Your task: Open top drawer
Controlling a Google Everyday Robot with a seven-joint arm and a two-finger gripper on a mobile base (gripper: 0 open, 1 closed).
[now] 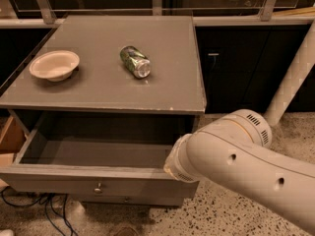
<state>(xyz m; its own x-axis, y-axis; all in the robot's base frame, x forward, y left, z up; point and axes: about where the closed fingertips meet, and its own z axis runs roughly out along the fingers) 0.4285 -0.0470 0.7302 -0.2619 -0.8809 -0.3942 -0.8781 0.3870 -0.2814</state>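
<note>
The top drawer [54,182] of the grey cabinet stands pulled out, and its deep grey inside [98,149] holds nothing. A small round knob [98,187] sits at the middle of its front. My white arm [236,161] comes in from the lower right. Its wrist end [176,165] rests at the right end of the drawer's front rim. The gripper is hidden behind that wrist, close to the drawer's right front corner.
On the cabinet top [98,90] a white bowl [54,65] sits at the left and a green can [135,61] lies on its side near the middle. A lower drawer front [127,199] shows beneath. Cables [29,203] lie on the floor at the left, and a white pipe [293,77] leans at the right.
</note>
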